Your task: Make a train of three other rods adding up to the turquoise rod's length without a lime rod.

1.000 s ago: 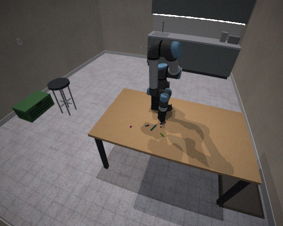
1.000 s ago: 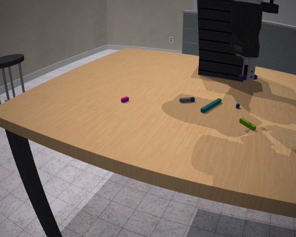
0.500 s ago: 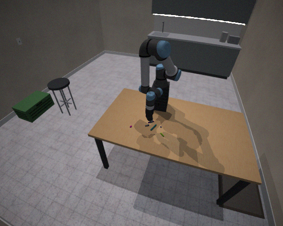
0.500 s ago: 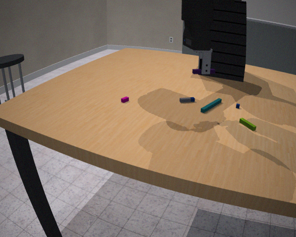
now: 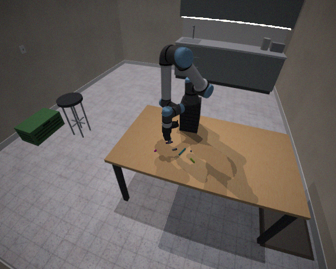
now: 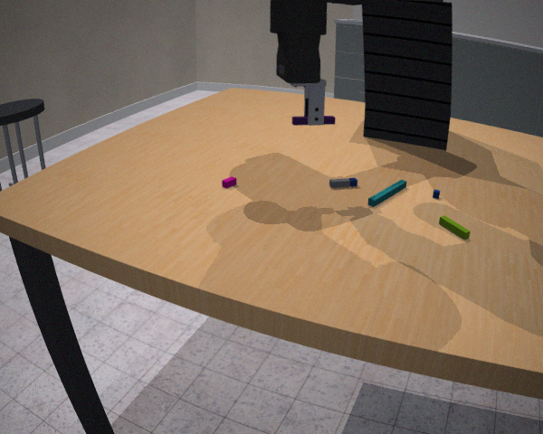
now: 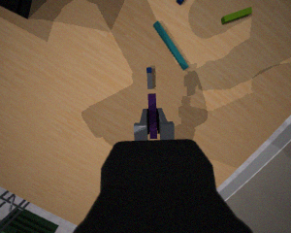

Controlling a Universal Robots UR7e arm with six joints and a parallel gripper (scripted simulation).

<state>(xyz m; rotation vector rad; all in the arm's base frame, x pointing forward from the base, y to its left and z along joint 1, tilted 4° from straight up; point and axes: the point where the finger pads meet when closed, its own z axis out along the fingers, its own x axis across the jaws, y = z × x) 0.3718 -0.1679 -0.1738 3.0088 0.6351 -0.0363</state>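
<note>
purple rod [image 6: 313,120] is clamped crosswise between the fingers of the gripper [image 6: 315,117], both ends sticking out either side, the rod held level. from the exterior view it is held well above the wooden table [image 6: 122,196], left of the black ribbed pedestal [image 6: 406,70]. seen from the wrist, the rod [image 7: 152,113] points lengthwise toward the grey rod [image 7: 151,79] ahead of it, with a clear strip of wood between the two.

grey rod [image 6: 339,183] lies flat with a blue rod [image 6: 353,181] butted against its right end, the pair reading as one short line. turquoise rod [image 6: 386,193] lies just right of that pair, angled, not touching it. a second blue rod [image 6: 435,193] sits alone further right, near the turquoise rod's far end but apart from it. lime rod [image 6: 454,227] lies nearest the front on the right, well apart from the rest. magenta rod [image 6: 229,182] lies alone to the left, well apart from the grey and blue pair.

from the top view, the arm [image 5: 166,80] folds down from its pedestal with the wrist vertical over the table. off the table on the left stand a black stool [image 5: 69,100] and a green crate [image 5: 38,125] on the tiled floor.
</note>
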